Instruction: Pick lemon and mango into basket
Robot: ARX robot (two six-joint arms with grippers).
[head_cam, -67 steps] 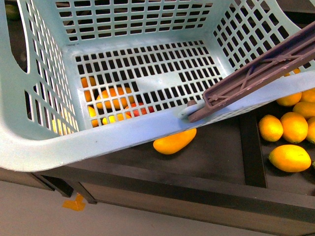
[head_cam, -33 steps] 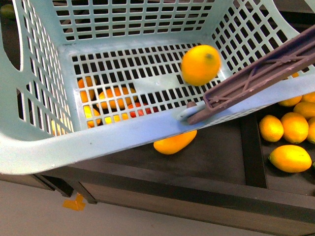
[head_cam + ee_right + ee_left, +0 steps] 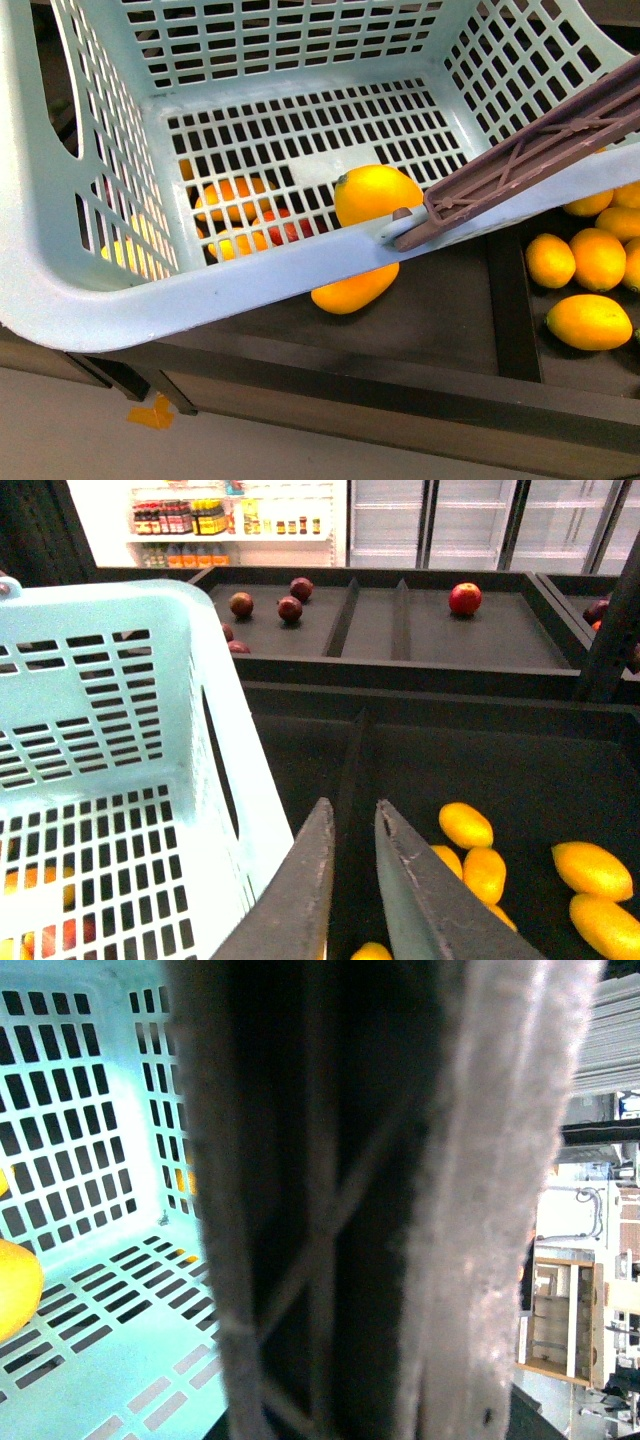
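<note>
While my right gripper (image 3: pixel 353 810) hangs just outside the basket (image 3: pixel 200 285), above the dark shelf (image 3: pixel 440 310), its two grey tapered fingers (image 3: pixel 400 880) reach forward side by side with a slim gap between them and nothing in it: jaws slightly apart, empty. Left side now: that wrist camera sits right up against the brown handle (image 3: pixel 520 165), a ribbed strut so close and blurred that it fills most of the view. Only dark slivers of my left gripper show at the bottom edge, so I cannot tell how its jaws stand. The basket is tilted, pale blue-green plastic with slotted lattice walls and floor and a thick smooth rim. And there's the lemon (image 3: pixel 375 192), plump and glossy yellow, lying on the basket floor against the near wall, its lower edge cut off by the rim. The mango (image 3: pixel 355 288), longer, curved, yellow-orange, lies on the shelf under the basket's near edge, its top hidden by the rim. Through the floor slots, orange and red fruit (image 3: pixel 235 200) show only in scraps. Across a divider to the right, more yellow fruit (image 3: pixel 588 320) cluster, some cut by the frame edge.
</note>
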